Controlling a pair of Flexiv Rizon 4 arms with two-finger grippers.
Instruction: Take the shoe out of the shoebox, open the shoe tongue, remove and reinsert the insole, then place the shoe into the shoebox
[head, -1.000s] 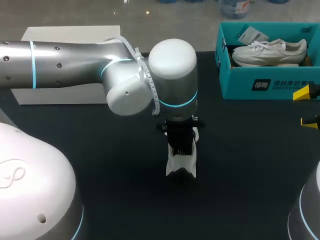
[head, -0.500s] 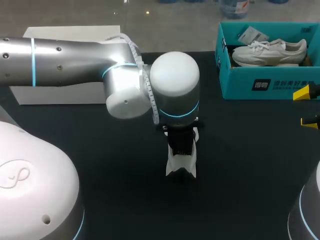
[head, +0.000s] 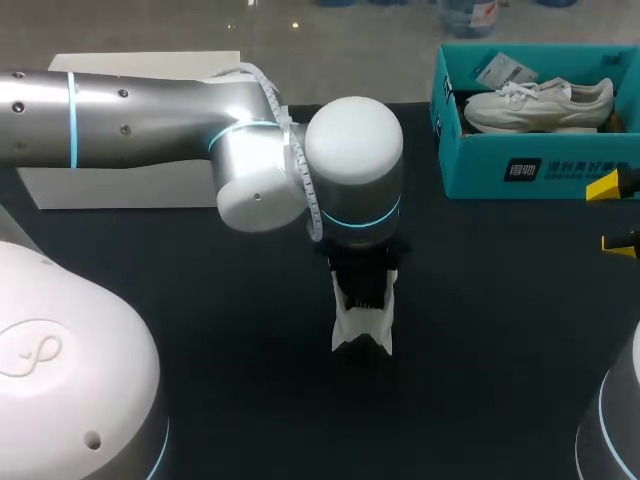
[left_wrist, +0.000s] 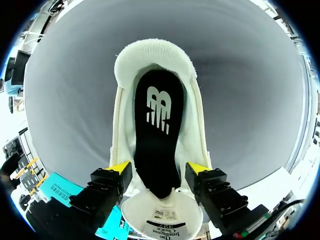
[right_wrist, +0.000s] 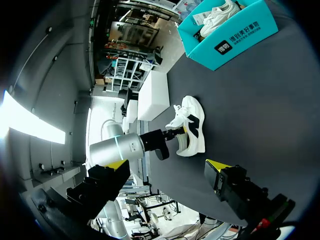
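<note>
Left claw (left_wrist: 159, 169) spread wide, straddling the white shoe (left_wrist: 155, 52) over its black insole (left_wrist: 156, 130); right claw (right_wrist: 167, 165) gapes apart above the worktop (right_wrist: 260, 100).

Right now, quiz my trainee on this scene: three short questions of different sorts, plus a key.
1. True or false: the teal shoebox is empty.
2. The insole in the shoe under the left hand is: A white, B black, C teal.
3. Fill in: the right hand holds ____.
Key: 1 false, a second shoe lies in it; 2 B; 3 nothing.
</note>
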